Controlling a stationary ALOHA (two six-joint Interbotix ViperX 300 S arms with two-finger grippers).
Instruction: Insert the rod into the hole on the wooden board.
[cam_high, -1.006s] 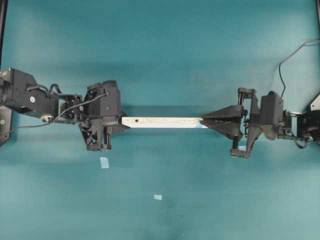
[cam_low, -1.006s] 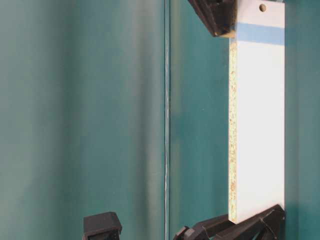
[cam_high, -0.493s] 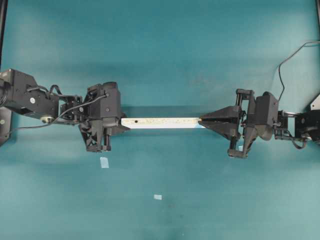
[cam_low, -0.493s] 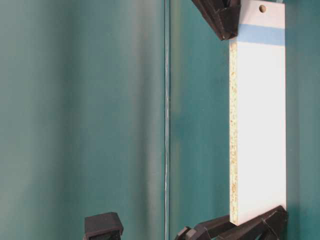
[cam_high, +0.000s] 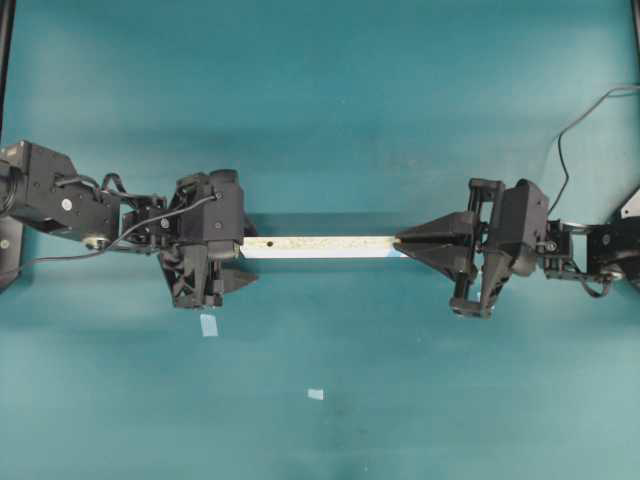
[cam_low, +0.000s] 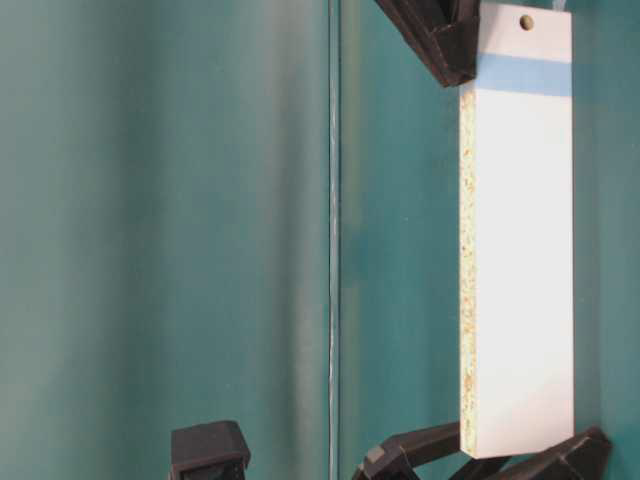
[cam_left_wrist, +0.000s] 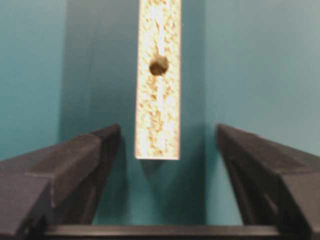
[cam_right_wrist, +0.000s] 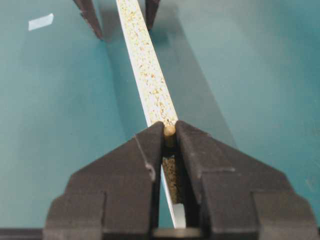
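Overhead view: left gripper (cam_high: 235, 265) stands wide open around the left end of the wooden board (cam_high: 320, 246), jaws clear of it either side, empty hole just beyond them. Right gripper (cam_high: 405, 240) is clamped narrow at the board's right end, pinching the rod (cam_right_wrist: 169, 132) upright over the speckled edge. My call: keep the rod square to the board and push straight down, no side load.

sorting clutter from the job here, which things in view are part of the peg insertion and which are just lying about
Job:
- rod, pinched in the right gripper
- wooden board
- left gripper, open around the board's end

Lying about:
- two small pale-blue markers on the table
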